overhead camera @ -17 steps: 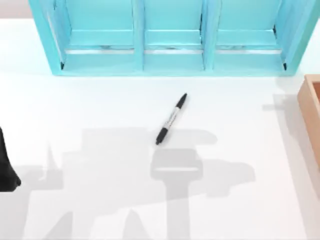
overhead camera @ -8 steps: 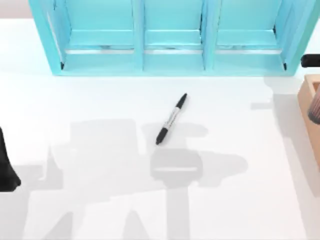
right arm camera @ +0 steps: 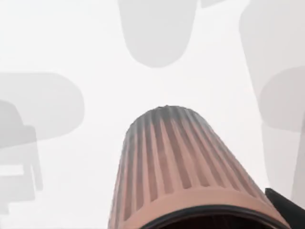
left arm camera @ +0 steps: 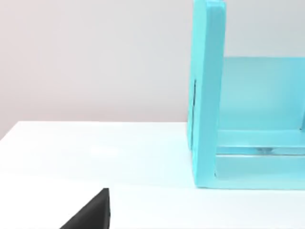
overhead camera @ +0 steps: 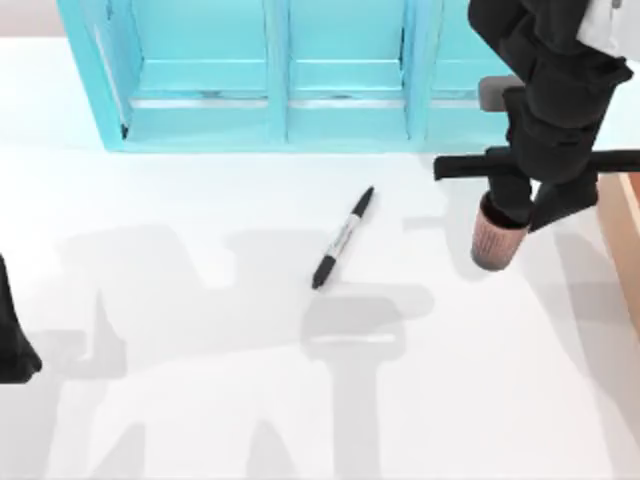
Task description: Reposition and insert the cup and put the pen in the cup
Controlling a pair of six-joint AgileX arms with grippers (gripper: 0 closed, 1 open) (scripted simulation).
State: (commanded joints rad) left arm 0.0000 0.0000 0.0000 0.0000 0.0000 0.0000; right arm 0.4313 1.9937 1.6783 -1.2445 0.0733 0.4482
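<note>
The reddish-brown ribbed cup [overhead camera: 491, 241] hangs under my right gripper [overhead camera: 512, 212], which is shut on its rim, right of the table's middle. The cup's mouth faces the gripper and its base points at the white table. From the right wrist the cup [right arm camera: 175, 164] tapers away towards the table, with a dark finger [right arm camera: 286, 210] beside its rim. The black pen [overhead camera: 343, 238] with a grey barrel lies slanted on the table, left of the cup and apart from it. My left arm [overhead camera: 12, 335] is parked at the left edge.
A turquoise shelf [overhead camera: 284, 120] with three open compartments stands along the back, and its end wall [left arm camera: 206, 95] appears in the left wrist view. A wooden box [overhead camera: 630, 215] sits at the right edge, close behind the right arm.
My right arm has come in from the right edge, carrying the cup leftwards over the table. The pen and the left arm have not moved.
</note>
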